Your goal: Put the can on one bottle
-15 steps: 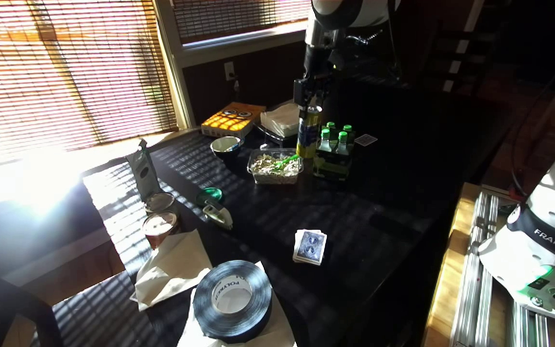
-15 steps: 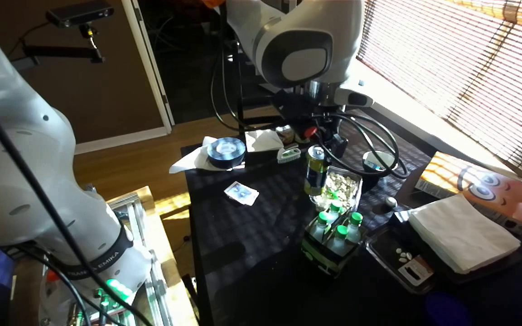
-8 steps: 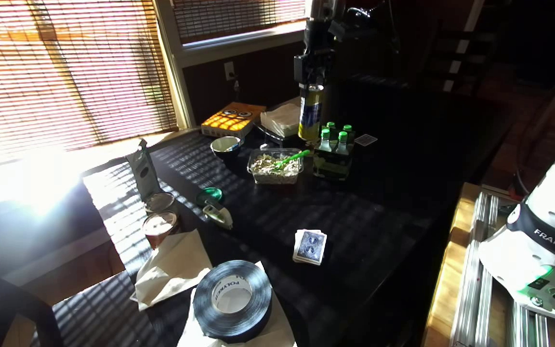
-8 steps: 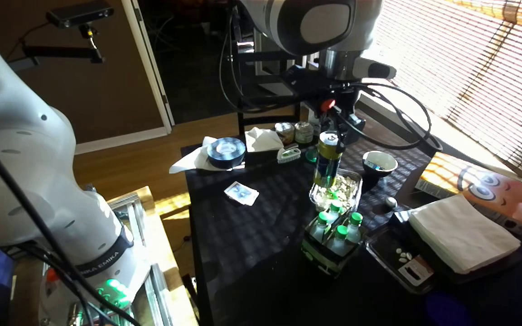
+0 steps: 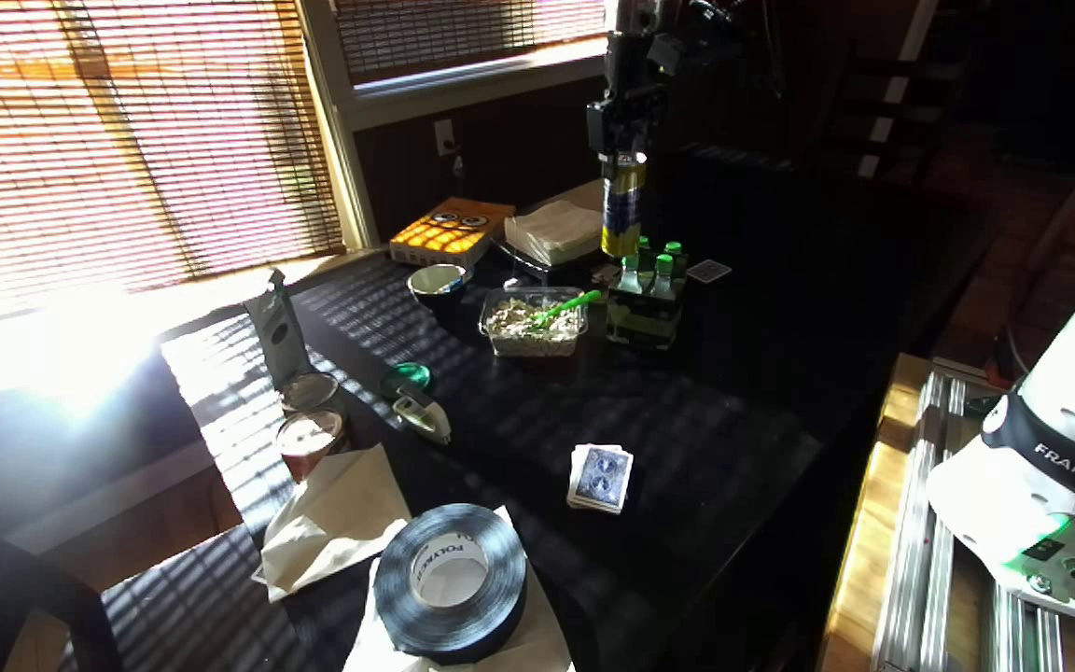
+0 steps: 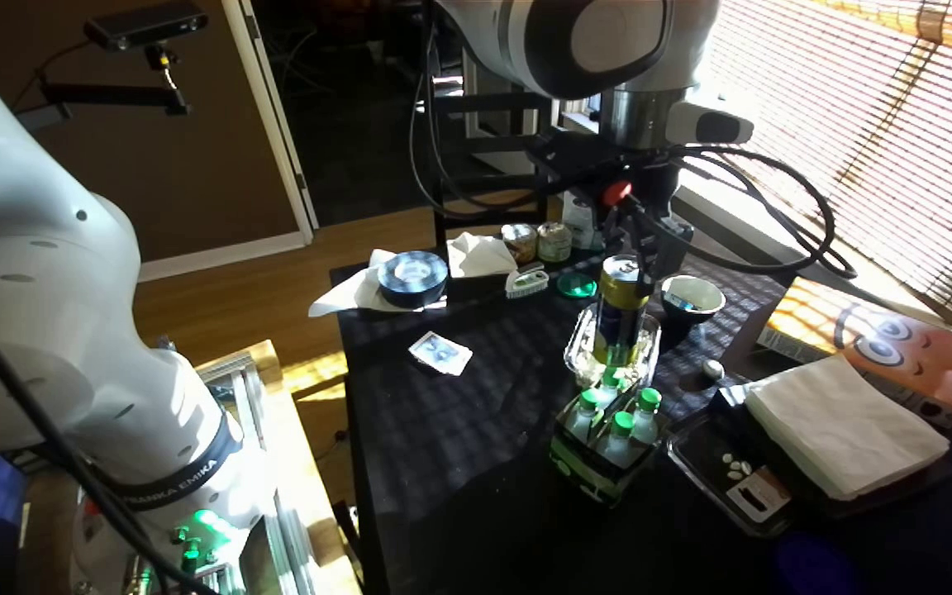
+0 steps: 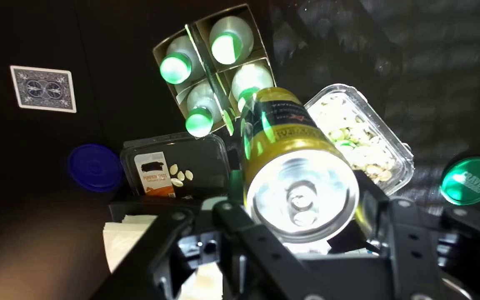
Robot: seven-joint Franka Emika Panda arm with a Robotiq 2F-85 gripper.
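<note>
Yellow-and-navy drinks can (image 7: 283,135): we hold it upright in the Robotiq gripper (image 7: 303,190), fingers clasped just below its top rim. In both exterior views its base is clear of the black table (image 6: 459,463) and near the caps in the four-bottle carton (image 6: 583,467); whether it touches one we cannot tell. At the carton's far corner in an exterior view stands the closest green-capped bottle (image 6: 609,386); in the wrist view the can partly hides it, with the seed tub (image 7: 404,175) to the right. We judge the carry nearly over and lining up in hand, the placing not yet done. Next, we probably need to centre the base over that single cap, then lower straight and slowly. With a cap narrower than the can, we should let go only once it balances.
</note>
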